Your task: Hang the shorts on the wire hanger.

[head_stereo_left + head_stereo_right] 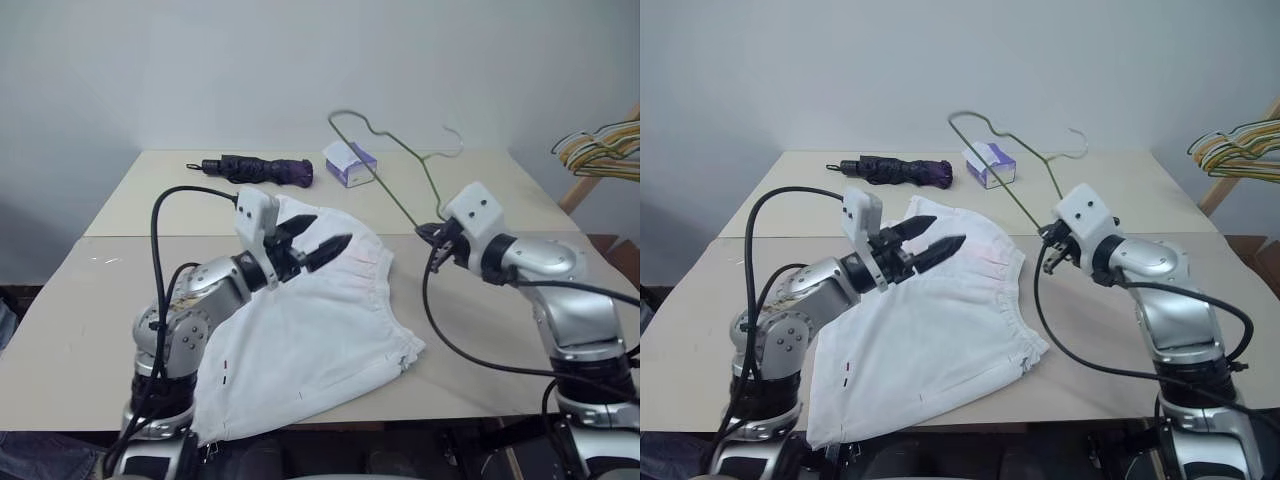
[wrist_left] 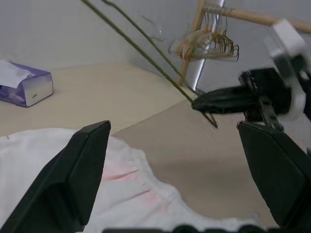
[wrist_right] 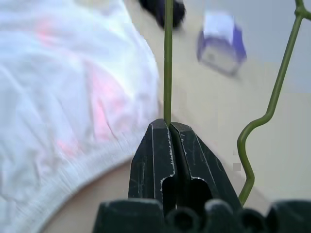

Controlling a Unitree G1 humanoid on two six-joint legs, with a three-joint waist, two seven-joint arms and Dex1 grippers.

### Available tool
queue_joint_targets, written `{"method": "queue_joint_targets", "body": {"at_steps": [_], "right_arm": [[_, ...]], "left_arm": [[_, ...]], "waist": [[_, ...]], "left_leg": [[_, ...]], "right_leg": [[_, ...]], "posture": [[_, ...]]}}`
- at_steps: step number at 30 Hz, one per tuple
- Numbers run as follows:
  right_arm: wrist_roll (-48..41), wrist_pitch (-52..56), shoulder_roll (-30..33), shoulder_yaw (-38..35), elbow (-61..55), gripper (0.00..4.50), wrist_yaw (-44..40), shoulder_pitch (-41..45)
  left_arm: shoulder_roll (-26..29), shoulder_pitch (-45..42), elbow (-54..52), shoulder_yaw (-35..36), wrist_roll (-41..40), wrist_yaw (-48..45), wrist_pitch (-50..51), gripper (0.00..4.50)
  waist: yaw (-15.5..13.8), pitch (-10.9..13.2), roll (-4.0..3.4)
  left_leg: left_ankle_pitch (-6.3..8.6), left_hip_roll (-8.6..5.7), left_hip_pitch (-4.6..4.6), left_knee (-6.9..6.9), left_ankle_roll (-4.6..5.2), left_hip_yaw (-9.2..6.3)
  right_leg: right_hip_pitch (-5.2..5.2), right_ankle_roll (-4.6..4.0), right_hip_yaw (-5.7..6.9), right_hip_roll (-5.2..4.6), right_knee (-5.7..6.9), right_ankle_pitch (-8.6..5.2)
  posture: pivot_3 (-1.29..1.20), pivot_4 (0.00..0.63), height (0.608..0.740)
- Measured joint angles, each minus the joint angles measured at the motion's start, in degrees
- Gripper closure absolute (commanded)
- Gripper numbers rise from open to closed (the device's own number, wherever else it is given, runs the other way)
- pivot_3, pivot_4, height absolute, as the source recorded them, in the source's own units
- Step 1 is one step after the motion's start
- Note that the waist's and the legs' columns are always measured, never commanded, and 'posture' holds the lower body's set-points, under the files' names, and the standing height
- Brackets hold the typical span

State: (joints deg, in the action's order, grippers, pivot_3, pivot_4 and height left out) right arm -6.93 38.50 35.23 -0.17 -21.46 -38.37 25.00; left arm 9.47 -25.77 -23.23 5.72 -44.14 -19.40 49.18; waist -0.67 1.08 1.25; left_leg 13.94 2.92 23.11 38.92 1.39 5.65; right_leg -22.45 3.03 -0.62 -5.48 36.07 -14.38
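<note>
— Right claw (image 3: 169, 127) first: what is it doing?
— Its two black fingers are pinched tight on the thin greenish-grey wire hanger (image 1: 400, 205), holding it near one corner, lifted off the tabletop (image 1: 480, 330) with the hook (image 1: 452, 137) up against the wall.
— And the left claw (image 1: 318, 244)?
— Spread wide, holding nothing, hovering over the waistband of the shorts (image 1: 310, 340).
— How do the shorts look?
— White fabric, lying flat on the tabletop between the two arms, gathered elastic waist toward the right side with a faint pink stain, tiny red and dark marks near the hem.
— Any containers?
— A white-and-purple tissue box (image 1: 350, 163) with a tissue poking out, beside a folded purple umbrella (image 1: 256, 170).
— Anything hard to see?
— The near hem hangs over the tabletop edge. A bunch of coloured hangers (image 1: 598, 150) is cut off at the right edge.
</note>
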Motion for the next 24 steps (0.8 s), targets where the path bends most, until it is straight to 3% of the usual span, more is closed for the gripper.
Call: {"method": "queue_joint_targets", "body": {"at_steps": [3, 10, 14, 24], "right_arm": [[-0.09, -4.84, -3.00, 0.98, -3.10, 4.49, 1.44, -0.83], [-0.10, -8.89, -5.93, 4.20, -5.47, 4.49, 2.44, -3.78], [0.00, -9.78, -6.43, 4.66, -5.47, 4.50, 2.52, -3.85], [3.68, -15.56, -6.10, 6.98, -4.91, 4.50, 3.35, -4.51]], "left_arm": [[-4.95, -3.32, 1.46, 4.23, -5.39, 5.21, -0.12, 0.00], [-6.88, -6.30, 5.26, 11.01, -11.83, 11.04, -1.67, 0.00], [-7.13, -6.90, 5.66, 12.83, -16.78, 12.62, -1.93, 0.84], [-6.74, -6.93, 6.58, 12.72, -21.23, 16.05, -3.06, 4.19]], "waist": [[0.11, 0.00, 0.00], [0.56, 0.00, 0.00], [0.50, 0.00, 0.00], [0.43, 0.00, 0.01]], "left_leg": [[0.00, -0.03, -0.04, 0.00, 0.00, -0.16], [0.00, -0.06, -0.09, -0.01, 0.00, -0.16], [0.00, -0.06, -0.08, -0.01, 0.00, -0.16], [-0.01, -0.08, -0.08, -0.02, -0.01, 0.00]], "right_leg": [[0.05, 0.00, 0.00, 0.01, -0.01, 0.01], [0.13, -0.01, 0.02, 0.01, -0.03, 0.01], [0.14, -0.02, 0.05, 0.00, -0.06, 0.01], [0.16, -0.03, 0.08, 0.01, -0.10, 0.01]], "posture": [[0.01, 0.000, 0.740], [0.01, 0.000, 0.740], [0.02, 0.000, 0.740], [0.02, 0.000, 0.740]]}}
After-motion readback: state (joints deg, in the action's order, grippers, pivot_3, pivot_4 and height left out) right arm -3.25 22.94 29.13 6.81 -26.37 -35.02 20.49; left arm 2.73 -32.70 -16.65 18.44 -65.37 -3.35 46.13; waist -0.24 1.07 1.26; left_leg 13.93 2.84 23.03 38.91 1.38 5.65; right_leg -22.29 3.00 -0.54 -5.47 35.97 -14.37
